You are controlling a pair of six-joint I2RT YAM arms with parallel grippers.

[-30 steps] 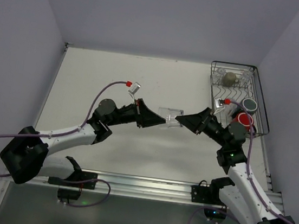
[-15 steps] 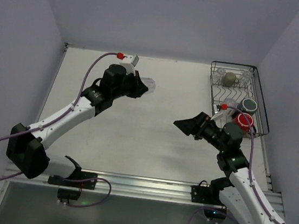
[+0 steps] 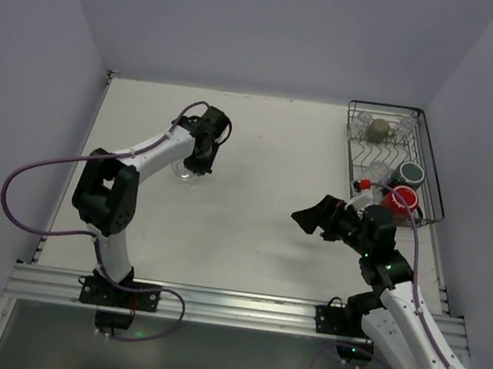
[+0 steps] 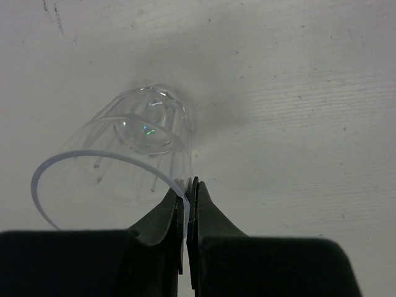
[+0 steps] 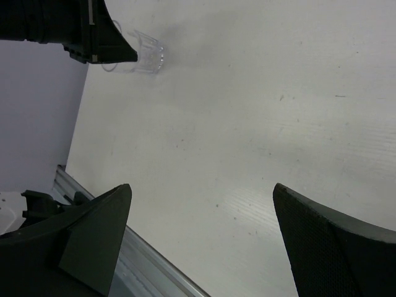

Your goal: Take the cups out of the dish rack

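A clear glass tumbler [image 4: 142, 142] is upright at the left of the table, its base down at the surface. My left gripper [image 4: 187, 185] is shut on its near rim, one finger inside and one outside. From above, the left gripper [image 3: 198, 153] hangs just over that tumbler [image 3: 182, 171]. My right gripper [image 3: 307, 217] is open and holds nothing, a little left of the dish rack [image 3: 435, 176]. In the rack stand a red mug [image 3: 402, 200], a dark grey-green mug [image 3: 410, 175] and an olive-tan mug [image 3: 378, 129].
The black wire rack fills the far right corner against the right wall. A metal rail [image 3: 214, 304] runs along the near edge. In the right wrist view, the open right gripper [image 5: 202, 185] looks across bare table toward the tumbler [image 5: 145, 57].
The left arm carried the tumbler from the table's middle to the left and lowered it. The right gripper opened, let go of it and moved lower.
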